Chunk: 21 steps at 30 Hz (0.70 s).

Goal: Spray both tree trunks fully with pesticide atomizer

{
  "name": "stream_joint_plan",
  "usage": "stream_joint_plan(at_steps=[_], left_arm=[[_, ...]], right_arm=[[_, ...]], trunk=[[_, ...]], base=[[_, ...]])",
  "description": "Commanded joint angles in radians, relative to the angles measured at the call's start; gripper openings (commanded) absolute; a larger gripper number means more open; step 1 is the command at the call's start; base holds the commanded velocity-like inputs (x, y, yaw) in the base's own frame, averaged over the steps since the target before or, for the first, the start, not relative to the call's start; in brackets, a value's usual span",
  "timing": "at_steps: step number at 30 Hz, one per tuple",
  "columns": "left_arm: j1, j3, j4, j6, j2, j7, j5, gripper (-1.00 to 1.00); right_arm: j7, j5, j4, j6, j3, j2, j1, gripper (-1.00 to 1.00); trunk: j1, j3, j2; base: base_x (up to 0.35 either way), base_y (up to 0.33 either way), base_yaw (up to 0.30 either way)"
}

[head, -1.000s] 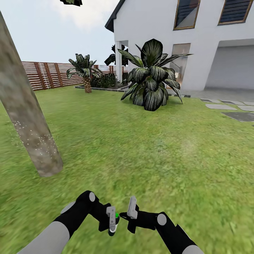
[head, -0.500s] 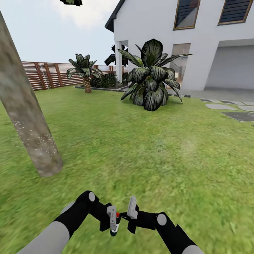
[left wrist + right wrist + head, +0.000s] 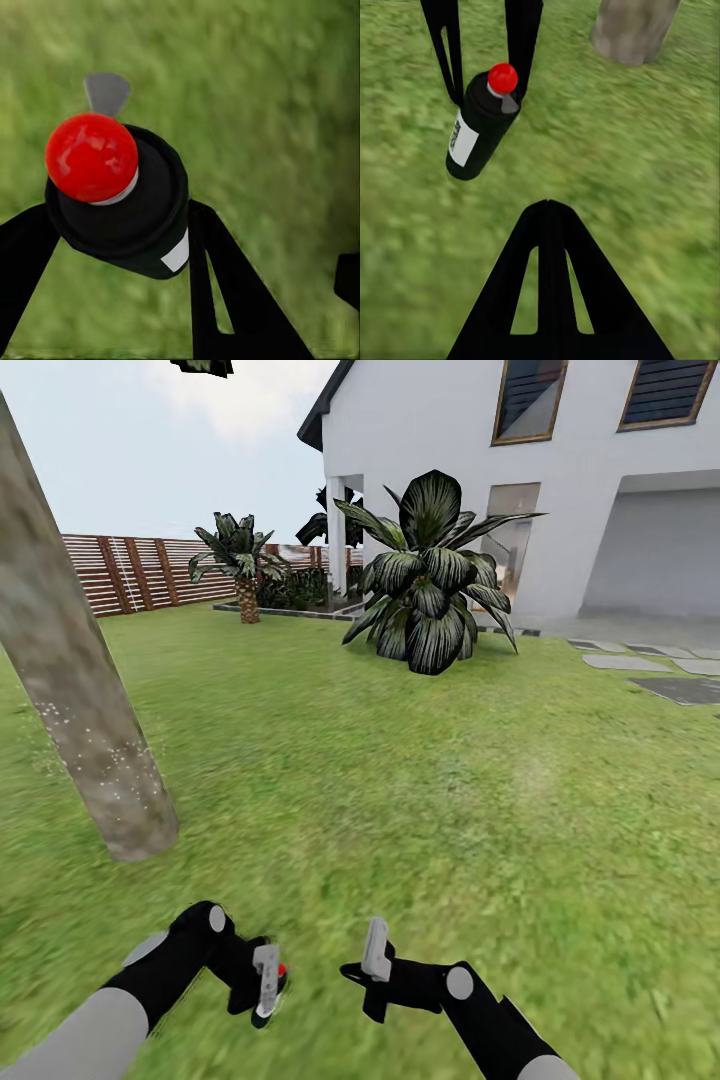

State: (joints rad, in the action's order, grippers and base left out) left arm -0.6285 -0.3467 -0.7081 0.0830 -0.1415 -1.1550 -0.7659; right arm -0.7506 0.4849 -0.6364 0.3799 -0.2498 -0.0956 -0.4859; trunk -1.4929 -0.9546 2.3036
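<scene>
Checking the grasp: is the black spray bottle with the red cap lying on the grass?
No, the black spray bottle hangs above the grass, clamped in the left gripper.

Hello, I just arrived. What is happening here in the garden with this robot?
A two-armed robot stands on the lawn of a garden beside a white house. Its left gripper holds a black pesticide atomizer with a red top. The right gripper is shut and holds nothing. The nearby tree trunk already carries pale specks of pesticide on its lower part. No spray is visible coming out at this moment.
</scene>
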Motion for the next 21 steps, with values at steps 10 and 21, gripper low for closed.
stream_joint_plan(at_steps=[10, 21], left_arm=[[0.008, 0.0, -0.001, 0.013, -0.131, 0.006, -0.018, -1.0], [0.047, 0.488, 0.395, -0.223, -0.092, 0.664, 0.366, -1.0]], right_arm=[[0.004, 0.009, 0.013, 0.009, 0.005, 0.008, 0.0, 1.0], [0.417, 0.002, 0.363, 0.017, 0.356, 0.051, 0.004, 1.0]], trunk=[[0.0, -0.001, 0.0], [0.0, -0.001, 0.0]], base=[[0.0, 0.0, 0.0], [0.0, 0.0, 0.0]])
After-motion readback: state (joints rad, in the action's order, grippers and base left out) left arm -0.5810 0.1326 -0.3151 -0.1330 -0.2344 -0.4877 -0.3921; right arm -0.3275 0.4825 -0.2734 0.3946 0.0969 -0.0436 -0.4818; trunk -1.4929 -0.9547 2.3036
